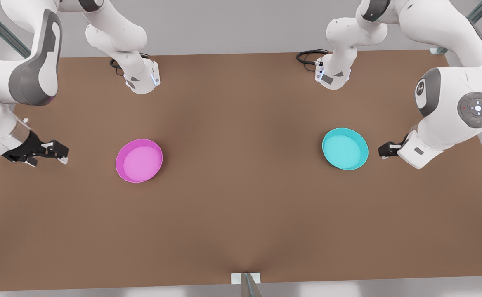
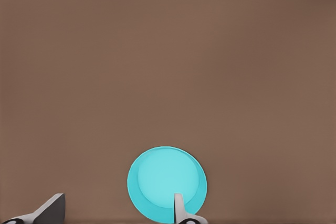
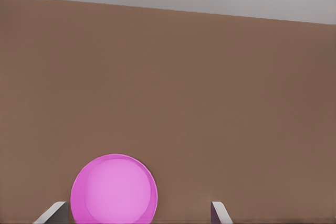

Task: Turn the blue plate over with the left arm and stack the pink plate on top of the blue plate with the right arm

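Now left pincer [image 1: 385, 150] wide beside blue plate [image 1: 345, 148] — right pincer [image 1: 61, 154] wide near pink plate [image 1: 139, 161].

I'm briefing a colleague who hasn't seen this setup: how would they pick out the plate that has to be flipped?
On the brown table, look toward the front view's right, just beside the left gripper. There the blue plate lies open side up, apart from the gripper. It is turquoise; the only other dish, the pink plate, is magenta.
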Robot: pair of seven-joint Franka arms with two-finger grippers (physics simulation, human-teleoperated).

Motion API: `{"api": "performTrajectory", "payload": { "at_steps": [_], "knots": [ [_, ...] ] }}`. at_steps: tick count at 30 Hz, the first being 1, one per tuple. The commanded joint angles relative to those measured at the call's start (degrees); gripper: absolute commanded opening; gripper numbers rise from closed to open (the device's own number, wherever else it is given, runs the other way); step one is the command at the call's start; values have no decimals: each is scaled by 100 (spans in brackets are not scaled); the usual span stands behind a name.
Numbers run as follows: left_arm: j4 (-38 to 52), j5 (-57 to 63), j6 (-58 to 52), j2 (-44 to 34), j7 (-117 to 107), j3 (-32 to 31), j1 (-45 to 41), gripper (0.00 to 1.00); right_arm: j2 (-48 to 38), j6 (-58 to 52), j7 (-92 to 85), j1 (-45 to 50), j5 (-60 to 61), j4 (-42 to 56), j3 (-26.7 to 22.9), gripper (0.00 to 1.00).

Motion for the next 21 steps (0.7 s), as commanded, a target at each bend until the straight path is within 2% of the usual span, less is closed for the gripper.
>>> {"api": "performTrajectory", "payload": {
  "at_steps": [1,3,5,7,10,17,21],
  "knots": [
    [0,1,0,-2,1,0,3,100,20,-11,-9,17,0,14,0,100],
    [-79,-34,-9,-2,36,-9,3,100,100,-618,0,-115,-18,401,-35,100],
    [-491,-763,18,59,98,184,73,100,100,-618,-9,-124,-26,428,-43,100],
    [-1528,-1914,299,-99,695,1037,55,100,64,-627,0,-115,-26,436,-43,100],
    [-2601,-2513,843,-125,1908,1714,55,100,73,-627,0,-133,-26,436,-52,100],
    [-4087,-3013,2153,165,3753,2241,64,100,100,-583,0,-133,-17,515,-167,100],
    [-4139,-3110,2338,516,4114,2312,73,100,108,-556,26,-150,-9,515,-167,100]
  ]
}}
